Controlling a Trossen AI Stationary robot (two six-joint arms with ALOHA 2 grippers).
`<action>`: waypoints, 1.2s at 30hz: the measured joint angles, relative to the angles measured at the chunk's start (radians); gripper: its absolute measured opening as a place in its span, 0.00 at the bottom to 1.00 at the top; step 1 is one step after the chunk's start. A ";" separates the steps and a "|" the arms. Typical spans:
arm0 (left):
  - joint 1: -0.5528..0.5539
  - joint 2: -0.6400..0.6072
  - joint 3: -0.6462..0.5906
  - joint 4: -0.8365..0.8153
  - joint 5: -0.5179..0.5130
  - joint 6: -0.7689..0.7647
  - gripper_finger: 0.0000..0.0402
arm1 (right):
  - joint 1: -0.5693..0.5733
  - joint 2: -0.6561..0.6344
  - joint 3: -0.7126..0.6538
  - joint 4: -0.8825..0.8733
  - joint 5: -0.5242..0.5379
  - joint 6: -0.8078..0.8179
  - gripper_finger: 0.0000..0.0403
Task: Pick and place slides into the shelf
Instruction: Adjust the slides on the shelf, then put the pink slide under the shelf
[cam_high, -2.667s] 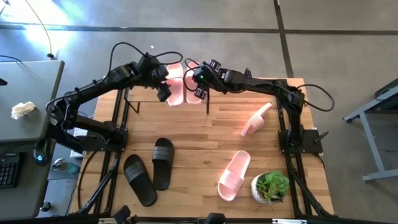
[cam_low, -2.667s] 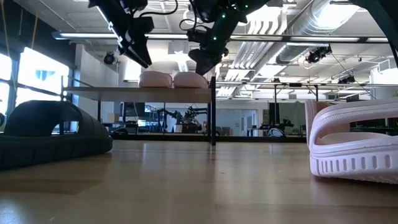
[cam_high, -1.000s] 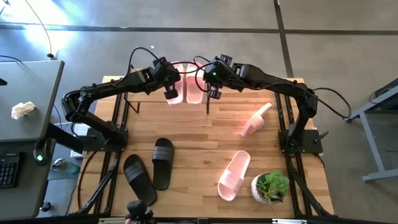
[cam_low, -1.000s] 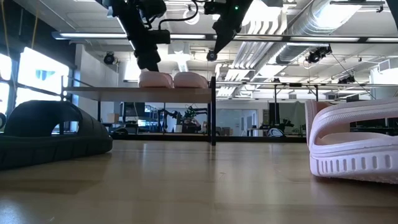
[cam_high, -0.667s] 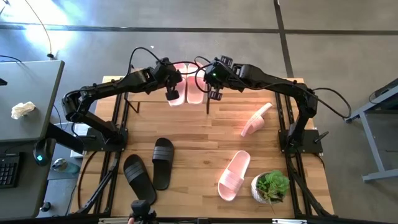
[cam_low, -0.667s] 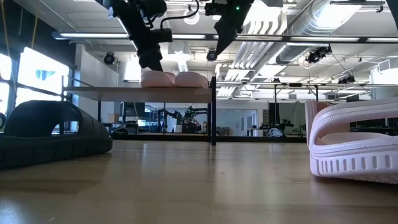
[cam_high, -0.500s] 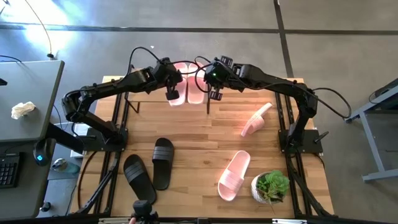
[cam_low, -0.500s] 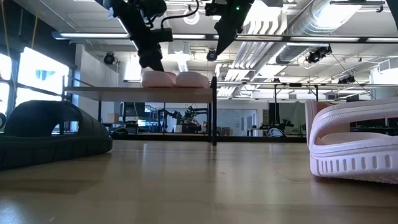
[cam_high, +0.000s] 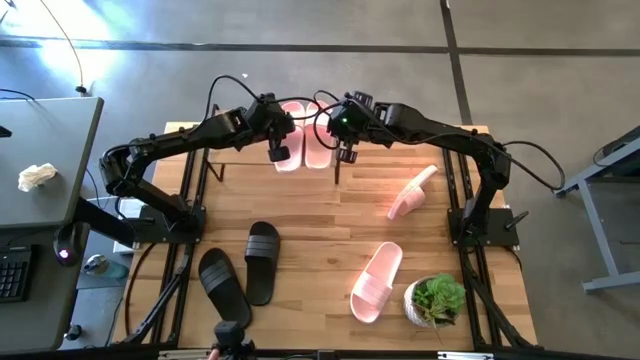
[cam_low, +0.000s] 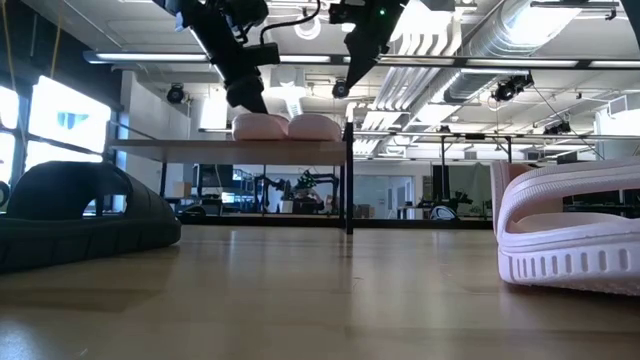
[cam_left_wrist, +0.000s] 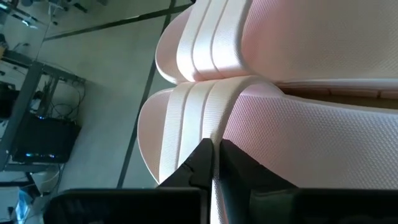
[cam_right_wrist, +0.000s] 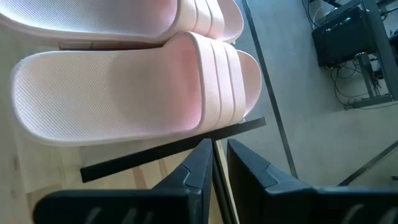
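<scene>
Two pale pink slides lie side by side, soles down, on the shelf at the table's far middle. My left gripper is shut and meets the left one of these slides. My right gripper hovers above the shelf's right end, fingers nearly together with nothing between them. Two black slides lie flat at the near left. At the right, one pink slide stands on its side edge and another lies flat. My left gripper pushes with the tips of its shut fingers on the left slide's strap, at the strap's heel-side edge. The fingers slant down from the table's near left side. The slide stays flat on the shelf's top board.
A potted plant stands at the near right corner. The shelf's thin black leg stands below my right gripper. Bare tabletop lies between the shelf and the loose slides.
My left gripper's tip has swung a little toward the table's right edge against the left pink slide. Both pink slides on the shelf, and the shelf's right leg with them, have shifted slightly toward the right.
</scene>
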 joint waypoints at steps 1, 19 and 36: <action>0.000 0.000 0.000 0.000 -0.004 -0.003 0.02 | 0.000 0.000 0.000 0.000 -0.001 0.000 0.10; 0.000 0.000 0.000 -0.005 0.003 -0.083 0.37 | 0.000 0.000 0.000 -0.008 -0.010 -0.008 0.10; -0.052 -0.141 0.000 -0.165 0.005 -0.281 0.57 | 0.000 -0.040 -0.001 -0.033 -0.029 0.008 0.10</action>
